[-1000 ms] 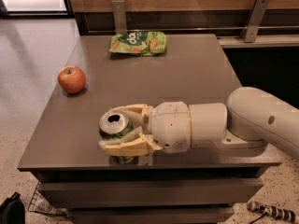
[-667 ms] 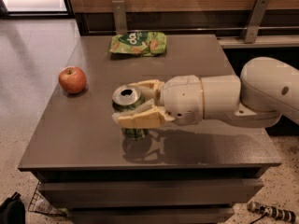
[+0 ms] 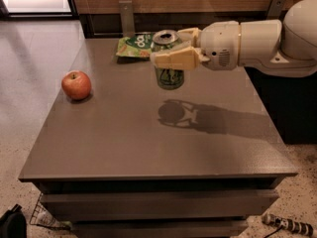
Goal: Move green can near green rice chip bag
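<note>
Close in front of me stands a wide grey-brown table [image 3: 124, 148], its top smooth enough to catch a dull reflection. From the right a thick white arm [image 3: 257, 38] reaches in level above the surface. At its end the gripper [image 3: 167, 46] has its pale yellowish fingers [image 3: 173, 59] closed around the green can [image 3: 170, 77], clasping it just under the silver top, so the can's lower half hangs free below them. The can is upright and off the table, up in the air above the back half of the top; its dark shadow [image 3: 178, 114] lies on the surface below, apart from it and toward the middle. Against the back edge lies the green rice chip bag [image 3: 133, 44], flat, with white lettering showing. From where I stand the can's left side overlaps the bag's right end. Well off to the left, near that edge of the table, sits a red apple [image 3: 76, 85], alone.
</note>
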Controlling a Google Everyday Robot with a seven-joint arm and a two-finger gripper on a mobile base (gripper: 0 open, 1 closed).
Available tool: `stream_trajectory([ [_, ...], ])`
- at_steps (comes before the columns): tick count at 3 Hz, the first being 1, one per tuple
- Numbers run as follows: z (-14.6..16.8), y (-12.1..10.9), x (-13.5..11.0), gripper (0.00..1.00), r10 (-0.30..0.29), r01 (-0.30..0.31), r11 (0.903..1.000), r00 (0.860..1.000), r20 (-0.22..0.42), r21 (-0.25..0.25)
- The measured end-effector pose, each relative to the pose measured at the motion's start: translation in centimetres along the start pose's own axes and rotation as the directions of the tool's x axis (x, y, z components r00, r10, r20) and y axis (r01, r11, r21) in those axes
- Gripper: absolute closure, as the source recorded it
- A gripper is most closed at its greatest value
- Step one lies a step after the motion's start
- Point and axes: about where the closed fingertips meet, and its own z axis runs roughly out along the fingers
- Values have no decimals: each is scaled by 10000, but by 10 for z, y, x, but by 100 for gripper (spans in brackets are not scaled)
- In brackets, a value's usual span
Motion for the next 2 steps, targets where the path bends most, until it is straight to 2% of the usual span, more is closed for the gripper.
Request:
stream_trajectory([
  [1,-10,-68,-7,100,16,-20,9922,10000,33,1244],
  [2,-22,-119,-7,100,-56,2,9691,9998,212,2467],
])
